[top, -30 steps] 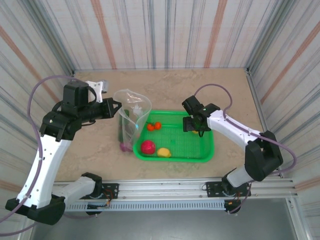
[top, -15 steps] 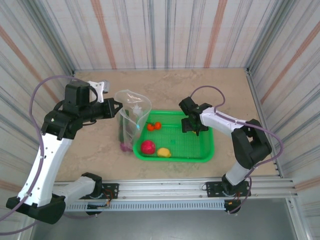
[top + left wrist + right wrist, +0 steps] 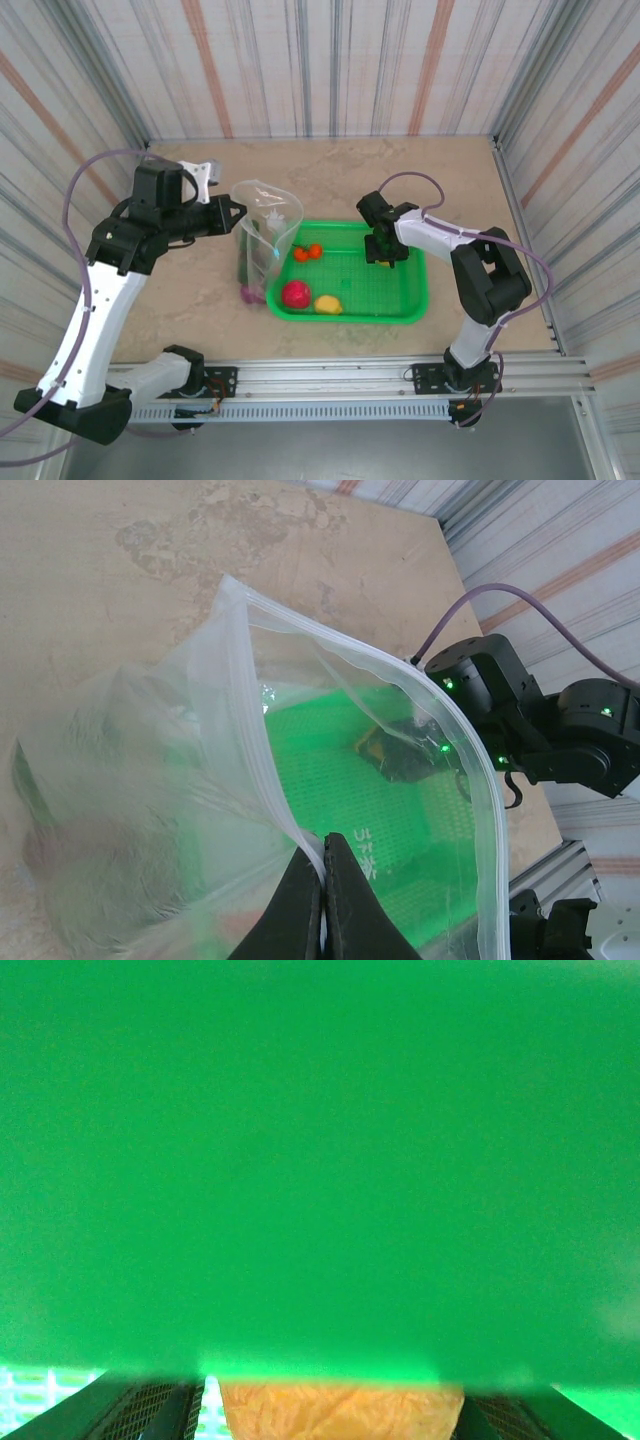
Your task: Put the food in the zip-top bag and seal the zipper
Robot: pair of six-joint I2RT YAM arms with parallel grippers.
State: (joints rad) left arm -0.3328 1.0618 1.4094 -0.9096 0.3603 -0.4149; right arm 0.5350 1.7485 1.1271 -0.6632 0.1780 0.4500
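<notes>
The clear zip-top bag [image 3: 266,228] stands open at the basket's left end, and my left gripper [image 3: 238,211] is shut on its rim. In the left wrist view the jaws [image 3: 323,856] pinch the pale zipper [image 3: 250,712], with the bag [image 3: 140,780] mouth gaping. Purple food [image 3: 252,292] and a dark green piece [image 3: 240,256] lie inside the bag. A red fruit [image 3: 295,294], a yellow one [image 3: 327,304] and small orange-red ones [image 3: 308,252] lie in the basket. My right gripper [image 3: 386,254] is down in the basket, its jaws [image 3: 340,1418] close around an orange piece [image 3: 340,1410].
The green mesh basket [image 3: 405,300] sits mid-table, and its wall [image 3: 320,1160] rises right in front of the right wrist camera. Striped walls enclose the table on three sides. A metal rail runs along the near edge.
The right gripper's jaws have narrowed around the orange piece, and the right arm has folded in closer to the basket. The left arm and bag have stayed in place.
</notes>
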